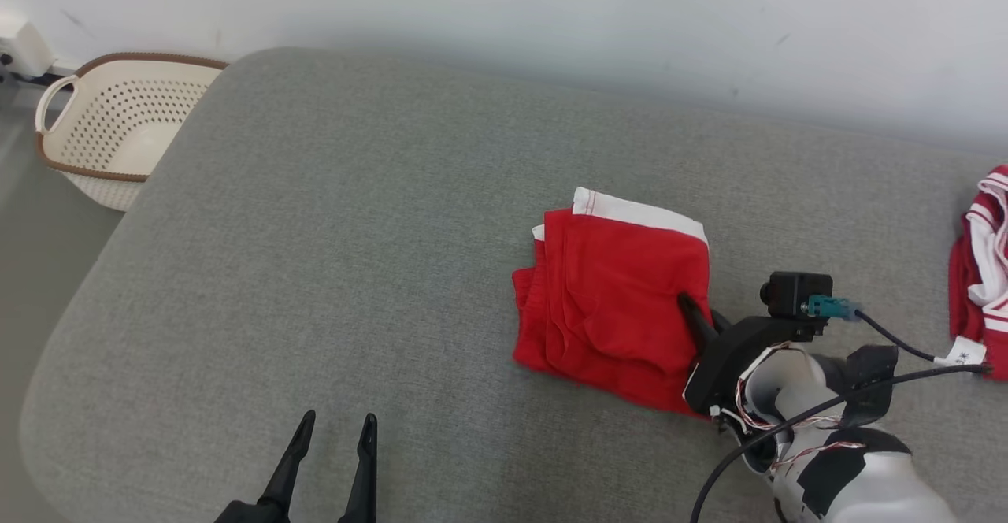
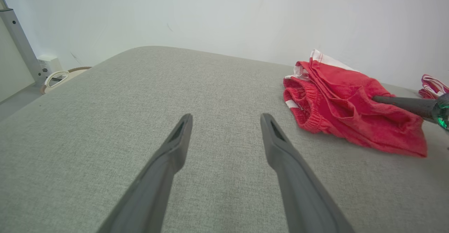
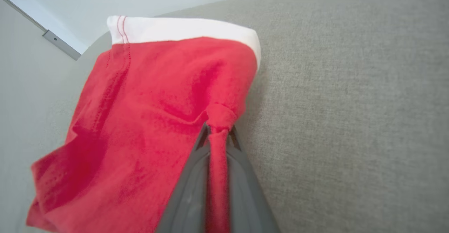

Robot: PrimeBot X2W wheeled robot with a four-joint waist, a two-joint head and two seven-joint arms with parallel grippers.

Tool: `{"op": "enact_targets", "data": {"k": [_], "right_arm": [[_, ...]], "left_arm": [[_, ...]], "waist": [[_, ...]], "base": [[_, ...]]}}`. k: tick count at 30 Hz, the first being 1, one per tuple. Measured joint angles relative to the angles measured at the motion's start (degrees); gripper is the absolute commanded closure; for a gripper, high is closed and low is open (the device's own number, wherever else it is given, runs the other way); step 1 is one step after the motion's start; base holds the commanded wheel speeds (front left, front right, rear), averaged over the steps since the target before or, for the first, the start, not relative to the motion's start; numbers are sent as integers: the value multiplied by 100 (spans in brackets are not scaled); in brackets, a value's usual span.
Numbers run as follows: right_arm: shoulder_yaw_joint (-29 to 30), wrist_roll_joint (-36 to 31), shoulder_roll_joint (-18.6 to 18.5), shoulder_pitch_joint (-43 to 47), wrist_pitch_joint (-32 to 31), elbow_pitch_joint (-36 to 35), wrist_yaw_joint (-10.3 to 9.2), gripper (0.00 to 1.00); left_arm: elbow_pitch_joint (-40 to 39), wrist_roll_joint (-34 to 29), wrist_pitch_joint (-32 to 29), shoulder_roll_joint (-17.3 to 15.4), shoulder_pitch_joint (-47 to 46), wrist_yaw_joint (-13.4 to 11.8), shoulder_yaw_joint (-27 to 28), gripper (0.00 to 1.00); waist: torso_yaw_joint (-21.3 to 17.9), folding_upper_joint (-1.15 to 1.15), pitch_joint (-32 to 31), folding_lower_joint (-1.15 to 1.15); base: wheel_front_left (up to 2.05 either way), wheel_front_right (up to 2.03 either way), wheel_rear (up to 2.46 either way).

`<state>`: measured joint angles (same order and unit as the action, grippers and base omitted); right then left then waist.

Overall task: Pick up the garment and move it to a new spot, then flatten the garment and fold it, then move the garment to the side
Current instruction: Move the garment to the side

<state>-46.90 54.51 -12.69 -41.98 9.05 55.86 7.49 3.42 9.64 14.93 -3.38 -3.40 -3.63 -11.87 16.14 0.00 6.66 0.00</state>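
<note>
The garment (image 1: 614, 302) is a red cloth with a white band, lying folded on the grey cushion right of centre. My right gripper (image 1: 687, 302) is shut on the garment's right edge. In the right wrist view a pinch of red cloth (image 3: 218, 155) runs between the two closed fingers of the right gripper (image 3: 218, 129). The left wrist view shows the garment (image 2: 347, 99) at the right with a dark finger (image 2: 400, 103) of the right gripper lying on it. My left gripper (image 1: 332, 422) hangs open and empty over bare cushion at the lower left, its own view (image 2: 226, 118) showing fingers well apart.
A second red and white cloth (image 1: 980, 271) lies at the cushion's far right edge. A cream perforated basket (image 1: 118, 125) stands on the floor beyond the cushion's left corner. A pale wall runs behind the grey cushion (image 1: 354, 231).
</note>
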Motion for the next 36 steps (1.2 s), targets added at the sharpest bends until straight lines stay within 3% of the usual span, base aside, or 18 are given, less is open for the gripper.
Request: {"op": "enact_targets", "data": {"k": [18,28,36], "right_arm": [[-1160,-664,-1193,-993,-337,-580,1,100],[-1606,-612,-2018,-1670,-664,-837,1,100],[-1805,-369,-2425,-2164,-893,-889,2,100]], "left_arm": [[-162,-120,1,-14,-70,102,142,0],[-307,-181,1,-74,-283,147,223,0],[-434,-222,1,-149,-391,162,261,0]], "waist": [[-1062,0,75,-1],[-1575,0,430,0],[-1832,0,743,0]], "base": [[0,0,0],[0,0,0],[0,0,0]]}}
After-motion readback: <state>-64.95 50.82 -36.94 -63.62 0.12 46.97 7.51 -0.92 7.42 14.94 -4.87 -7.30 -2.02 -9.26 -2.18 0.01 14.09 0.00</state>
